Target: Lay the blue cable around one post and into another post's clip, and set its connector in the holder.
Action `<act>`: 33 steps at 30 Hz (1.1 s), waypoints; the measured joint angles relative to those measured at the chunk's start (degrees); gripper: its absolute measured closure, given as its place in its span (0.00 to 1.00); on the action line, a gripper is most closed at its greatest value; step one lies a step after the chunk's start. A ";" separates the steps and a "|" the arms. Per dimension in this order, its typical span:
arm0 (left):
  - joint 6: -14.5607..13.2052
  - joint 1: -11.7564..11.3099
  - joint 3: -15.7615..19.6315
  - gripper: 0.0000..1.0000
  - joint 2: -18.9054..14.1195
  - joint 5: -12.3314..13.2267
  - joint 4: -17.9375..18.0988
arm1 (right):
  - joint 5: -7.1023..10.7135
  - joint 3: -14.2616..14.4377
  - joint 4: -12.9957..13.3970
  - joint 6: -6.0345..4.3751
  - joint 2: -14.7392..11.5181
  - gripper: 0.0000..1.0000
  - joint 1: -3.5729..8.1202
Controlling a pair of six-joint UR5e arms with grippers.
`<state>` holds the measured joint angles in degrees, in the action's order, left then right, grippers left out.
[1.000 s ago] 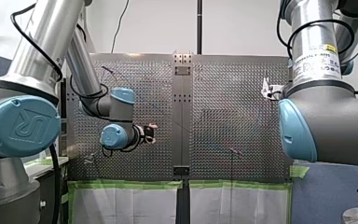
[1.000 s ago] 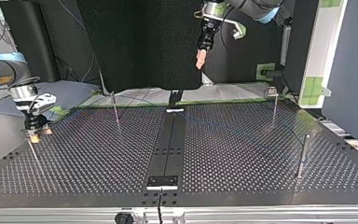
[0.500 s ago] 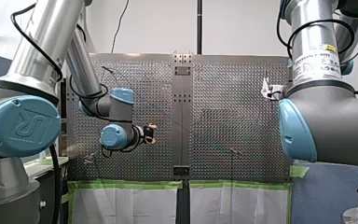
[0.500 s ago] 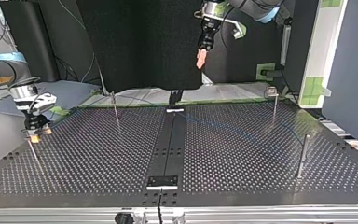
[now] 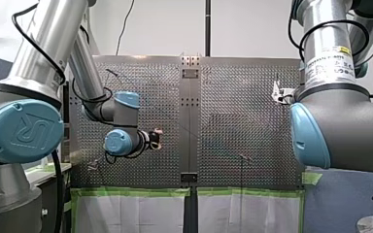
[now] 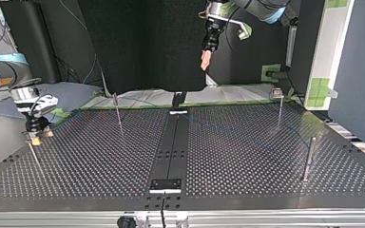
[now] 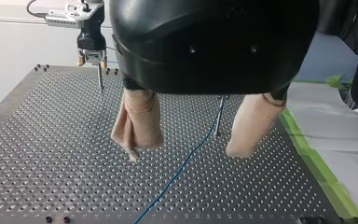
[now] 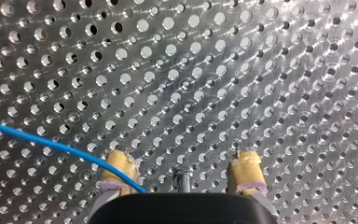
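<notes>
The thin blue cable [image 7: 186, 161] lies on the perforated table [image 7: 51, 154] and runs under my left gripper [image 7: 185, 153], which hangs well above it with its beige pads [image 7: 137, 121] wide apart and nothing between them. In the top view this left gripper [image 6: 204, 59] is high over the far edge. My right gripper [image 8: 182, 158] stands open low over the plate, astride a thin post's top [image 8: 182, 178]. The cable [image 8: 51, 144] passes one yellow pad [image 8: 119, 168] and disappears under the gripper body. In the top view the right gripper [image 6: 35, 135] sits above a slanted post [image 6: 33, 153].
Thin posts stand on the table [image 6: 247, 190]: one at the back left [image 6: 118, 111], one with a clip head at the back right [image 6: 279, 104], one nearer at the right [image 6: 308, 159]. A dark strip [image 6: 171, 152] runs down the middle. Green tape [image 7: 317, 163] marks the table's edge.
</notes>
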<state>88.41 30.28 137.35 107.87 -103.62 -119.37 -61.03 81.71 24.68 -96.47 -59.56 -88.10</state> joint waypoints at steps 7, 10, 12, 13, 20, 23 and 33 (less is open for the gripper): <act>0.00 -0.09 0.00 0.00 0.00 0.12 0.00 | -0.19 0.01 -0.26 0.15 0.00 0.00 -0.15; 0.00 -0.14 0.00 0.00 0.00 0.13 0.00 | -0.33 0.04 -0.34 0.27 0.00 0.00 -0.27; 0.00 -0.17 0.00 0.00 0.00 0.13 0.00 | -0.37 0.04 -0.38 0.33 0.00 0.00 -0.34; 0.00 -0.20 0.00 0.00 0.00 0.13 0.00 | -0.39 0.03 -0.42 0.35 0.00 0.00 -0.39; 0.00 -0.30 0.00 0.00 0.00 0.13 0.00 | -0.46 0.00 -0.50 0.41 0.05 0.00 -0.53; 0.00 -0.35 0.02 0.00 0.01 0.13 0.00 | -0.50 0.01 -0.50 0.45 0.02 0.00 -0.62; 0.00 -0.45 0.01 0.00 0.00 0.13 -0.06 | -0.51 0.04 -0.57 0.66 0.01 0.00 -0.87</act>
<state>88.41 29.83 137.36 107.87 -103.49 -119.42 -61.54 81.75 24.11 -95.81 -59.55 -88.97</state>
